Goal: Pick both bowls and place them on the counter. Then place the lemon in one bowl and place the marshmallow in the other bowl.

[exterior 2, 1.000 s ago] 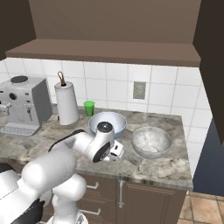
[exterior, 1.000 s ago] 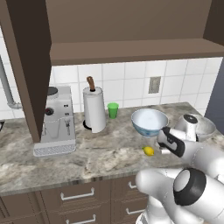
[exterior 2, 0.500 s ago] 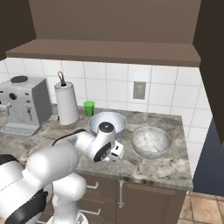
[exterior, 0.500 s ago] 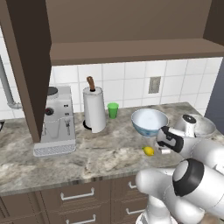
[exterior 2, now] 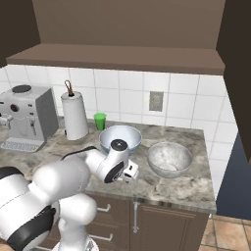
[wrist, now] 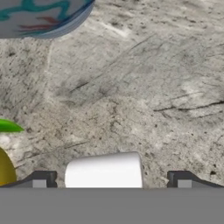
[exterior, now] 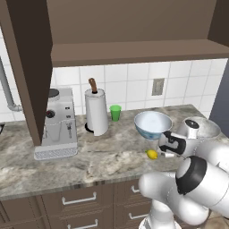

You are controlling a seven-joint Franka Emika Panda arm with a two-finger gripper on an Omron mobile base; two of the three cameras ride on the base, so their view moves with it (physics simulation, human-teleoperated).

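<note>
Both bowls already on the grey-brown marbled counter [exterior: 89, 156], so two-finger gripper [wrist: 111, 181] hangs low w/ jaws wide apart straddling the tiny white cylinder marshmallow [wrist: 104, 169], small yellow lemon [exterior: 152, 154] just beside, prob. lining up a grab.

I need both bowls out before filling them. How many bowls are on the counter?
2. The blue-patterned bowl sits behind the arm near the green cup; the marbled bowl sits to its right.
</note>
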